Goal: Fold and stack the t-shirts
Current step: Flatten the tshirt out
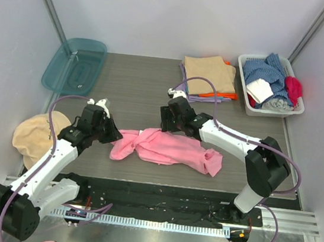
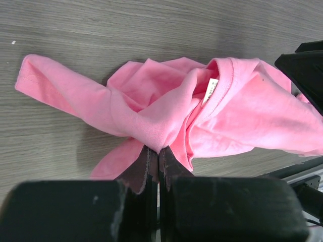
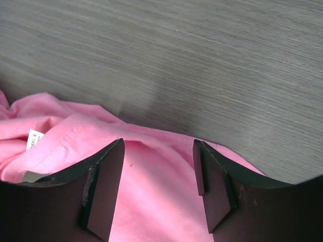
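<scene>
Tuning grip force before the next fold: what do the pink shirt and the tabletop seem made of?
Pink t-shirt: soft knit cloth, probably cotton jersey, matte; it bunches in loose folds, with a stitched collar and sewn-in label. Table: grey wood-grain surface, likely laminate, smooth, low sheen; fine parallel streaks run along it.

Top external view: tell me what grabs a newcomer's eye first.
The crumpled bright pink t-shirt lies mid-table, the left hand shut on its left end and the right hand open over its upper edge. Behind, a folded stack sits beside a white basket of clothes.
</scene>
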{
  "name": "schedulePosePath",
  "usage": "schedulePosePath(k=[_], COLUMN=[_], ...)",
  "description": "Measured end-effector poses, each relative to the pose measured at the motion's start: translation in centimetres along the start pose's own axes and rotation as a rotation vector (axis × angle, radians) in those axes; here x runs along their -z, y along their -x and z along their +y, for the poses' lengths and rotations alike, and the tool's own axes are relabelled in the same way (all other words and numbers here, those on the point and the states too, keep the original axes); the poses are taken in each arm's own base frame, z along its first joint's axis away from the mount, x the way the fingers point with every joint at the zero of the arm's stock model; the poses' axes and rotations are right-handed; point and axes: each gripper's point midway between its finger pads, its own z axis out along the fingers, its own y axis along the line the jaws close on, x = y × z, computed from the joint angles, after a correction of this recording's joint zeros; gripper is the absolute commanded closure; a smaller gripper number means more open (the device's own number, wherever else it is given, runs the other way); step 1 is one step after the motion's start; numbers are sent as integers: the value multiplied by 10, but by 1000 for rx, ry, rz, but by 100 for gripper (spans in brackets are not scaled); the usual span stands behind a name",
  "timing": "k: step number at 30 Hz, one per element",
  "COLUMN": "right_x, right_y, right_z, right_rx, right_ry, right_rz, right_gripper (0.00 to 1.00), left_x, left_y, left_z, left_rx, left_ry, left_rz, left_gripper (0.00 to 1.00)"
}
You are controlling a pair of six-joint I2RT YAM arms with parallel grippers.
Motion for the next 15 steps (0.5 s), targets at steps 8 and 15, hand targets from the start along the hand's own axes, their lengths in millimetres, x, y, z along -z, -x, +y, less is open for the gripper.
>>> schedulePosePath(k=[8,15], right_x=[-1,-1], right_y=[-12,-28], right_z=[15,20], right_rx=[92,150], right_ry=[128,194], right_rz=[52,97], right_gripper=[39,41], left_x=[3,5], left_y=[-2,-2], left_z=[2,2], left_rx=[1,1], left_ry=[7,10], left_rz=[4,0], left_gripper=[100,100])
